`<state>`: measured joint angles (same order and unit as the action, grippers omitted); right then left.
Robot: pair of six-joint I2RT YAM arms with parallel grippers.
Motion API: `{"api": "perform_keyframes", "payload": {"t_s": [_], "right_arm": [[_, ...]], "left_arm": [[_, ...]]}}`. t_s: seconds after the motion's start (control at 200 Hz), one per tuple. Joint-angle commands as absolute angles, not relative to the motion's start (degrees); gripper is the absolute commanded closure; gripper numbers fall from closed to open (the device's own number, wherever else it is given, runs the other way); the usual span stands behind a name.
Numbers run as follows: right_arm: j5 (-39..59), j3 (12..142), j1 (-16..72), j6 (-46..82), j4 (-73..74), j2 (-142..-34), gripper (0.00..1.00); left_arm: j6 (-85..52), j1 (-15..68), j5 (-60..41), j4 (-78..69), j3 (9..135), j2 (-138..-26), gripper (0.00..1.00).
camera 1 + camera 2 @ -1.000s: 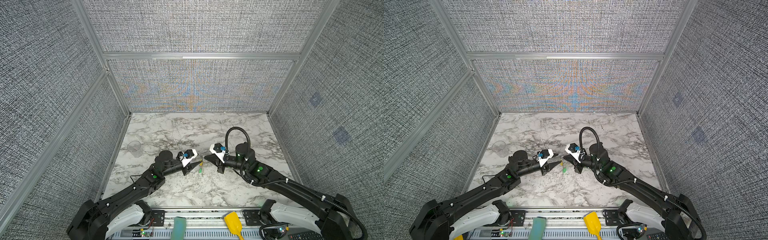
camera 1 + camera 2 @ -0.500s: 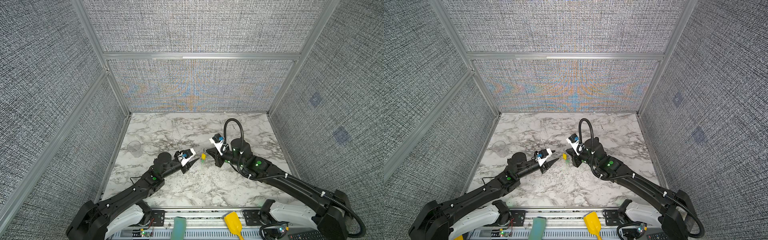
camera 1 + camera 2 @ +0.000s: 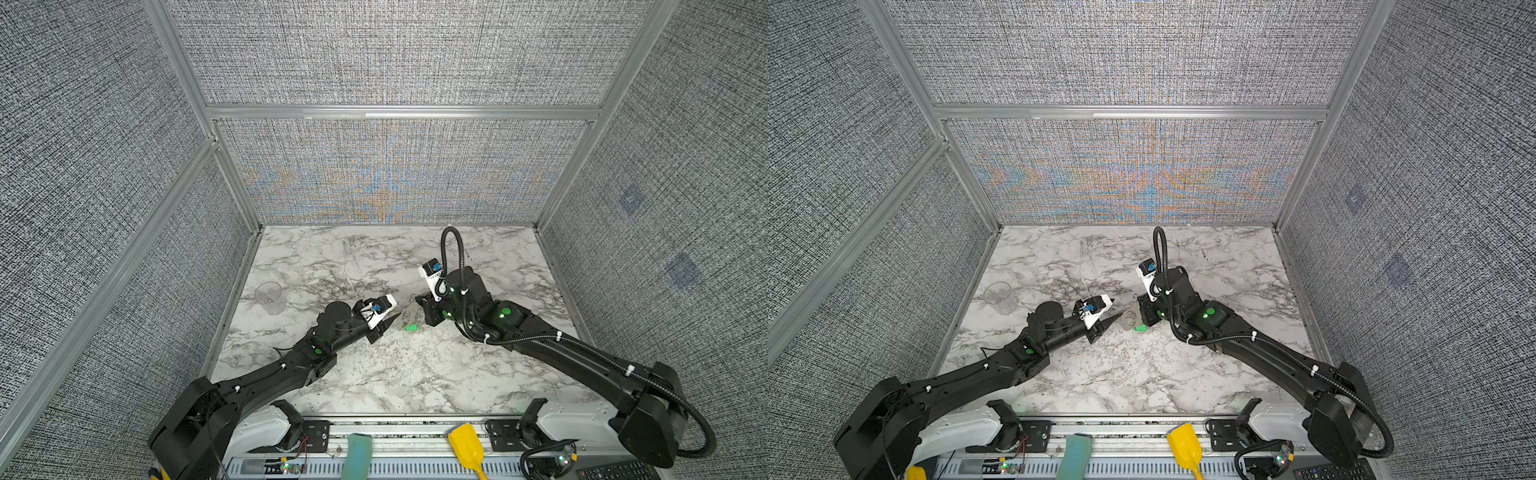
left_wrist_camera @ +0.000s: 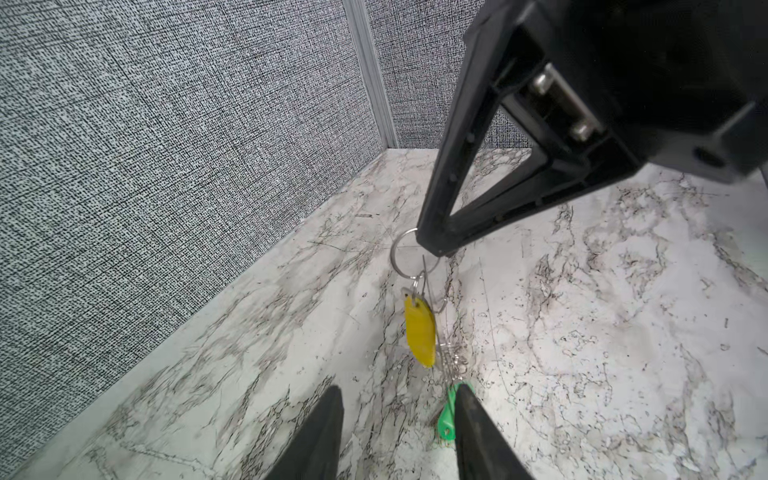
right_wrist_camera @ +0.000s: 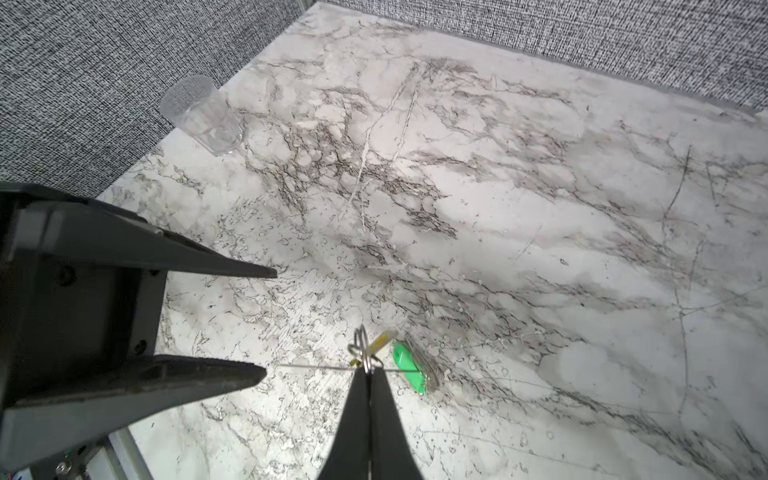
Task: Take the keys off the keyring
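In both top views a clear cup [image 3: 269, 296] [image 3: 999, 296] is seen by the table's [image 3: 374, 374] nine-o'clock edge, bare marble toward twelve. Left wrist: the left gripper [image 4: 399, 388] is spread beside the green key [image 4: 445, 415]. Right wrist: the keyring [image 5: 364, 353], yellow key [image 5: 383, 341] attached, is pinched by the right gripper [image 5: 368, 372].

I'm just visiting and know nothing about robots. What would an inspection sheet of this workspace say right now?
Surface: marble table, scuffed.
Job's things: keyring pinched by right gripper; yellow key hangs from it; green key too, lower down.
Clutter: clear cup near the left wall; yellow scoop and teal object on the front rail.
Grippers: right shut on keyring; left gripper open, holding nothing.
Cables: black hose loops above the right arm.
Surroundings: grey woven walls, aluminium frame.
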<state>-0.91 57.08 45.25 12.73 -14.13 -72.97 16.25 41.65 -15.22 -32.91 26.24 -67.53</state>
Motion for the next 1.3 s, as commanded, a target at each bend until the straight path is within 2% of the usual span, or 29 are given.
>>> {"api": "perform_keyframes", "payload": {"t_s": [0.0,0.37,0.535,0.77,0.941,1.296], "right_arm": [[-2.1,58.0,45.3,14.2,-15.0,-73.6,1.0],[-2.2,59.3,45.4,11.9,-15.3,-74.8,1.0],[-1.7,58.8,45.4,9.4,-14.2,-74.7,1.0],[3.2,53.5,45.4,1.1,-6.9,-71.3,1.0],[5.4,48.7,45.6,0.7,-2.8,-69.2,1.0],[-0.3,45.9,49.3,2.1,0.1,-70.2,1.0]], "left_arm": [[16.7,41.7,-16.3,-36.0,27.3,-69.3,0.54],[16.3,41.6,-16.9,-36.8,28.7,-72.7,0.54],[14.7,41.7,-12.0,-36.0,28.1,-69.7,0.55],[16.7,41.3,-9.8,-30.7,27.8,-64.8,0.54],[16.0,41.3,-11.0,-30.8,26.6,-65.1,0.54],[17.7,41.3,-15.3,-32.9,25.5,-70.6,0.55]]}}
